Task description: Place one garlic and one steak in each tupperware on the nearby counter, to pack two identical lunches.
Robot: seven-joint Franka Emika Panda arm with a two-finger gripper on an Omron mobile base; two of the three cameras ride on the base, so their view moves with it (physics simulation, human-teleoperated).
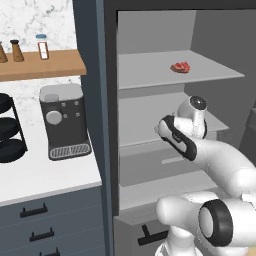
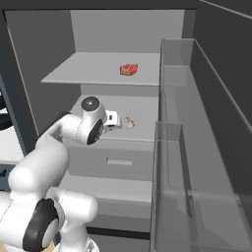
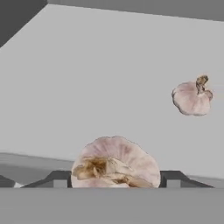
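I am reaching into the open fridge, over its middle shelf [image 2: 142, 110]. A pinkish-white garlic [image 3: 116, 162] fills the gap between my fingertips, and my gripper [image 3: 116, 178] is shut on it. A second garlic [image 3: 191, 97] lies loose on the shelf further in, off to the right of the hand view. In the right base view a garlic [image 2: 129, 123] shows at the tip of the hand. One red steak [image 1: 180, 67] [image 2: 129, 69] rests on the upper shelf. The white counter [image 1: 45, 175] runs to the left of the fridge. The tupperware is out of view.
A dark coffee machine [image 1: 64, 121] and a black rack [image 1: 10, 132] stand on the counter under a wooden shelf [image 1: 45, 65] with bottles. The fridge door's clear bins [image 2: 197, 147] stand close on the right. A fridge drawer [image 2: 118, 162] sits below the middle shelf.
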